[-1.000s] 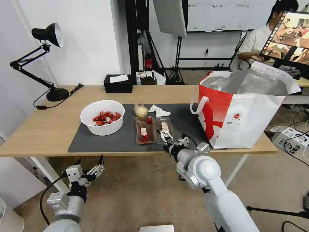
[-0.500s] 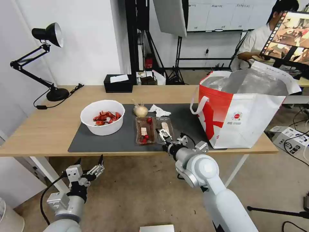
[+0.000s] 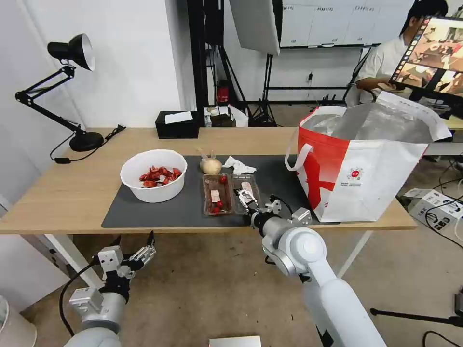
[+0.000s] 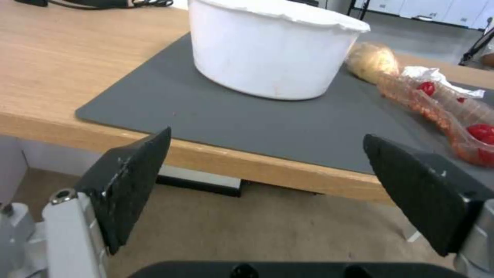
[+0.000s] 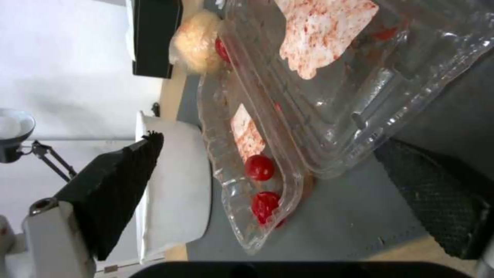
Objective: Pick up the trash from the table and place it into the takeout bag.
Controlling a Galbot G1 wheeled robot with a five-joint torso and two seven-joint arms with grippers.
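On the dark mat (image 3: 159, 212) of the table (image 3: 67, 193) lie the trash items: a white bowl (image 3: 153, 182) with red shell scraps, a clear hinged tray (image 3: 230, 193) with red bits, a beige lump (image 3: 211, 166) and a crumpled tissue (image 3: 238, 166). My right gripper (image 3: 247, 197) is open, its fingers either side of the near corner of the tray (image 5: 329, 96). In front of the table's front edge, my left gripper (image 3: 137, 253) is open and holds nothing, facing the bowl (image 4: 273, 50). The takeout bag (image 3: 366, 168) stands open at the table's right end.
A black tissue box (image 3: 177, 125) sits at the table's back edge. A black desk lamp (image 3: 72, 96) stands at the back left with its cable trailing. A person sits at a desk behind the bag. Cables and a white box (image 3: 434, 202) lie on the floor right.
My right gripper has barely moved at the tray's near corner. The left arm and the trash items have not moved.
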